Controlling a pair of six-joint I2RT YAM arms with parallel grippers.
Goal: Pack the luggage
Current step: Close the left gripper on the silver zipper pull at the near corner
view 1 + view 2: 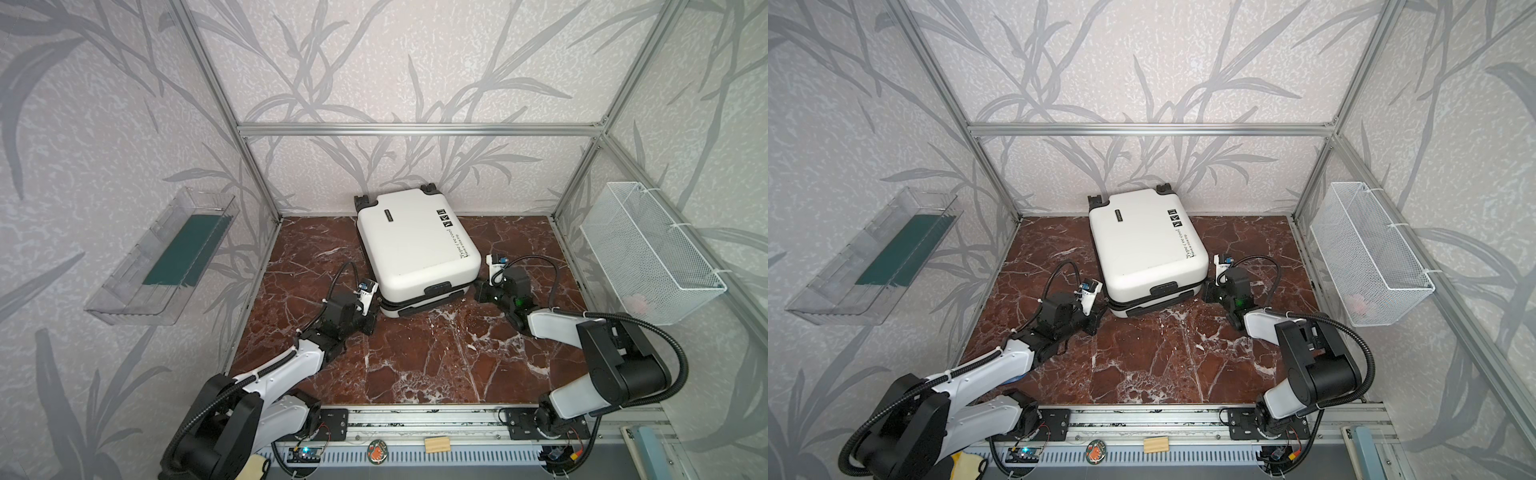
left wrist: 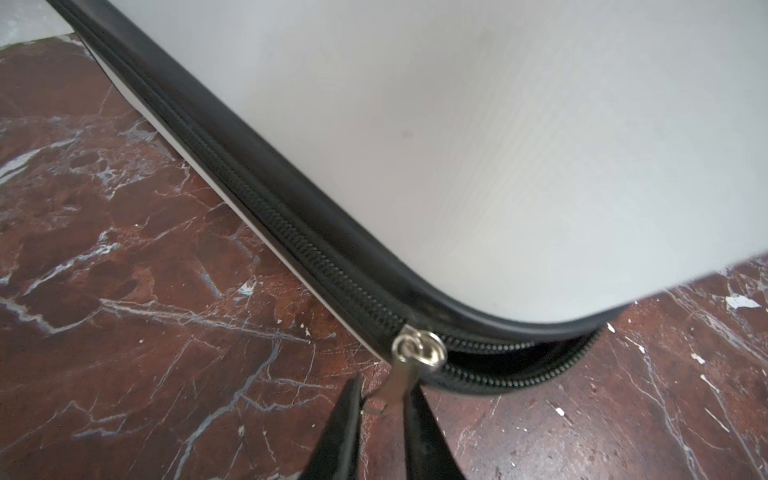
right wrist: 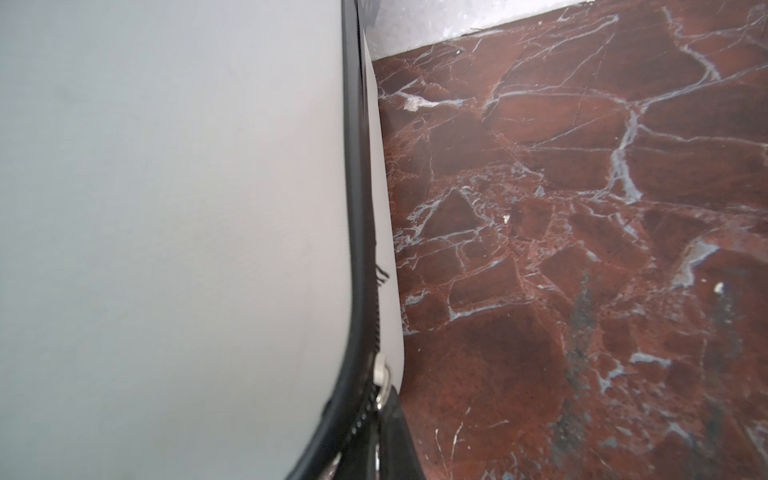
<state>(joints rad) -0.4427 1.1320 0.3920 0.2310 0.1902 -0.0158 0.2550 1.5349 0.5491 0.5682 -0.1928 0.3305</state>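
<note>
Front rail [image 1: 415, 424]: aluminium, nearest the lens; it carried both arm bases, a wooden block [image 1: 437, 444] and a round badge [image 1: 376, 451].
Tabletop [image 1: 415, 365]: red-brown marble with white veins.
Room: grey leaf wallpaper behind an aluminium frame [image 1: 415, 129]; a clear bin [image 1: 162, 257] hung on the left wall and a white wire basket [image 1: 648, 253] on the right wall.
Luggage [image 1: 415, 245]: lay flat at the table's back centre, lid down, wheels toward the back wall, handle toward the front.
Zipper slider [image 2: 417, 347]: sat at the near left corner; the teeth gaped beyond it.
Left arm [image 1: 286, 365]: stretched low to that corner.
Left gripper [image 2: 384, 390]: fingers stood narrowly apart on either side of the pull tab [image 2: 397, 384]; whether they pinched it could not be told.
Right arm [image 1: 552, 324]: elbow raised, wrist low at the near right corner.
Right gripper [image 1: 478, 291]: closed, beside a second slider [image 3: 380, 372]; any hold on it could not be told.
</note>
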